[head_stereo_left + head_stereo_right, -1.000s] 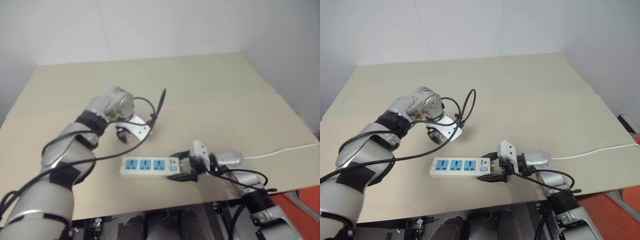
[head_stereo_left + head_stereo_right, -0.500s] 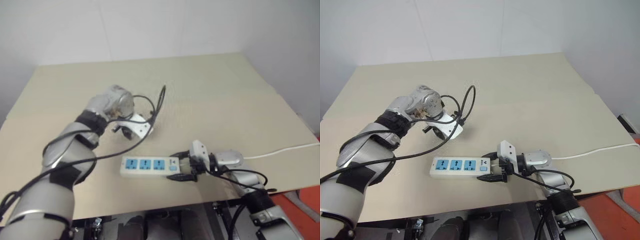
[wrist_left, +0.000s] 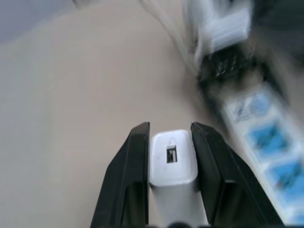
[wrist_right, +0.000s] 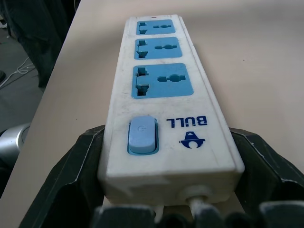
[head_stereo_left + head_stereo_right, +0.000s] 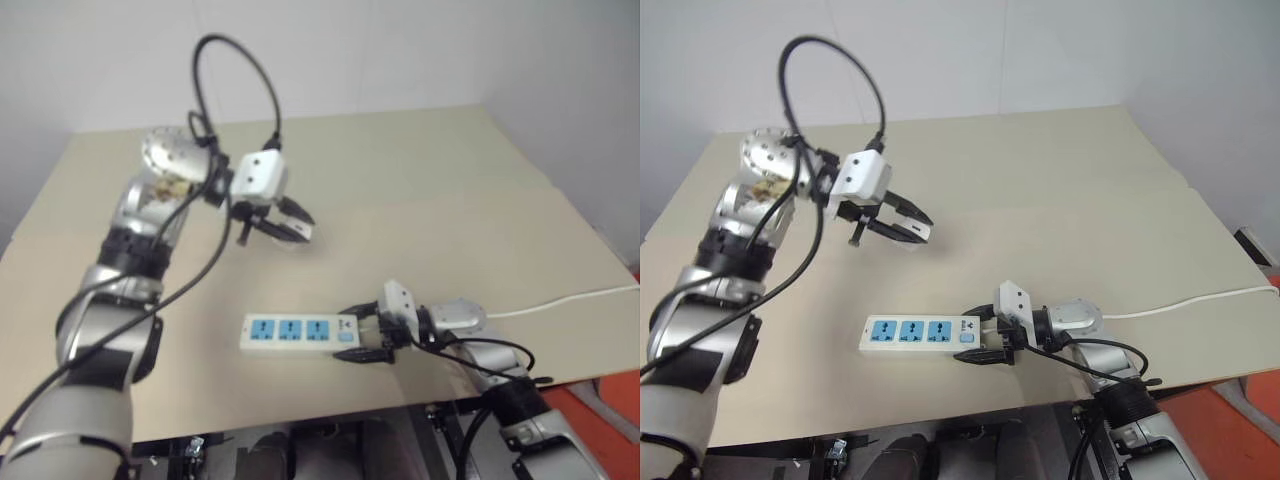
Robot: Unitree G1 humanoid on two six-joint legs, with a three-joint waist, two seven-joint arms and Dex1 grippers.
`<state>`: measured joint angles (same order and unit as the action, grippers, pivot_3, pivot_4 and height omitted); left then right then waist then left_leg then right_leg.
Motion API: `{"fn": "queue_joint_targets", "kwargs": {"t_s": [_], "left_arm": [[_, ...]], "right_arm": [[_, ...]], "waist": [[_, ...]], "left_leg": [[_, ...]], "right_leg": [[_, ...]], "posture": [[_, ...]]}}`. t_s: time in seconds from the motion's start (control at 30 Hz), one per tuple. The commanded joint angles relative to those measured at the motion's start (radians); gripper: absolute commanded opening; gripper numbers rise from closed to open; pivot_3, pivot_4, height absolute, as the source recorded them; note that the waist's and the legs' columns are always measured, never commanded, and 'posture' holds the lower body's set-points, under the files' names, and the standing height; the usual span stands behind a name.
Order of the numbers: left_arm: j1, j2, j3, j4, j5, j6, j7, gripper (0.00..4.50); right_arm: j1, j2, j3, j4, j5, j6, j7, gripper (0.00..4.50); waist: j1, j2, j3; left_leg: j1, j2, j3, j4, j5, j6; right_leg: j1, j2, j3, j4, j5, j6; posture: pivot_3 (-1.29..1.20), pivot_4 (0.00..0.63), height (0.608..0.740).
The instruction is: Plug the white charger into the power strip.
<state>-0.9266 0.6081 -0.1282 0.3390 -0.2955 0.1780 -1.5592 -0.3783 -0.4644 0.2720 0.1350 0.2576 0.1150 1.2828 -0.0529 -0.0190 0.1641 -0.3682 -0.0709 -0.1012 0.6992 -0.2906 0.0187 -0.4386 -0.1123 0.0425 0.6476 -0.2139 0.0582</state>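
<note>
The white charger (image 3: 172, 159) is held between the two black fingers of the left gripper (image 5: 285, 222), which are closed against its flat sides; in the left wrist view its smooth, rounded end face with a small rectangular port is seen facing outward past the fingertips. It is carried in the air above the table (image 5: 430, 190), clear of the surface. The power strip (image 5: 300, 332) lies flat on the table nearer the front edge, below the charger and on the robot's side of it, the two well apart. Its long axis runs roughly left to right across the head views, with three blue socket faces in a row and a small blue switch (image 4: 141, 135) at its right end. That end is clasped on both long sides by the right gripper (image 5: 362, 333), whose jaws stand wide around the width of the bar, so the strip is judged to be steadied for insertion. A thin white cord (image 5: 560, 303) leaves that end and trails toward the table's right edge. The strip's casing looks like hard, glossy plastic with rounded edges; the tabletop is matt, pale beige and plain. For the coming move, the left arm is the carrying one, and the charger is judged to need bringing down and toward the front edge over one socket, prongs downward.
</note>
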Motion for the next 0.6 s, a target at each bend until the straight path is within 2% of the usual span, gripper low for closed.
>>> {"fn": "queue_joint_targets", "kwargs": {"t_s": [0.03, 0.17, 0.33, 0.5, 0.6], "left_arm": [[0.144, -0.03, 0.178, -0.203, -0.201, 0.108, 0.12, 1.04], [0.339, -0.088, 0.251, -0.372, -0.304, 0.189, 0.268, 1.04], [0.527, -0.154, 0.238, -0.532, -0.342, 0.166, 0.35, 1.04], [0.604, -0.196, 0.208, -0.568, -0.341, 0.131, 0.375, 1.04], [0.626, -0.217, 0.186, -0.568, -0.339, 0.11, 0.38, 1.04]], "right_arm": [[0.013, -0.015, 0.032, 0.028, -0.024, -0.001, 0.026, 3.44], [0.005, -0.01, 0.034, 0.044, -0.03, -0.015, 0.028, 3.44], [0.006, -0.006, 0.036, 0.048, -0.028, -0.016, 0.029, 3.44], [0.004, -0.003, 0.038, 0.053, -0.029, -0.016, 0.03, 3.44], [0.007, -0.004, 0.039, 0.052, -0.029, -0.017, 0.031, 3.44]], "waist": [[0.002, 0.0, 0.0], [0.009, -0.001, -0.001], [0.012, -0.002, -0.002], [0.015, -0.002, -0.002], [0.014, -0.002, -0.002]], "left_leg": [[0.0, 0.0, 0.0, 0.0, 0.0, 0.0], [0.001, 0.0, 0.0, 0.0, 0.0, -0.003], [0.003, 0.0, 0.0, -0.001, 0.001, -0.004], [0.008, 0.0, 0.0, -0.004, 0.001, -0.005], [0.017, 0.001, 0.0, -0.006, 0.0, -0.005]], "right_leg": [[0.0, 0.0, 0.0, -0.001, 0.0, 0.0], [0.0, -0.001, 0.0, -0.002, 0.0, 0.0], [0.003, -0.001, 0.001, -0.005, 0.0, -0.001], [0.007, -0.001, 0.002, -0.007, 0.001, -0.001], [0.017, 0.0, 0.001, -0.012, 0.0, -0.001]], "posture": [[0.0, 0.15, 0.74], [0.0, 0.15, 0.74], [0.0, 0.15, 0.74], [0.0, 0.15, 0.74], [0.0, 0.15, 0.74]]}}
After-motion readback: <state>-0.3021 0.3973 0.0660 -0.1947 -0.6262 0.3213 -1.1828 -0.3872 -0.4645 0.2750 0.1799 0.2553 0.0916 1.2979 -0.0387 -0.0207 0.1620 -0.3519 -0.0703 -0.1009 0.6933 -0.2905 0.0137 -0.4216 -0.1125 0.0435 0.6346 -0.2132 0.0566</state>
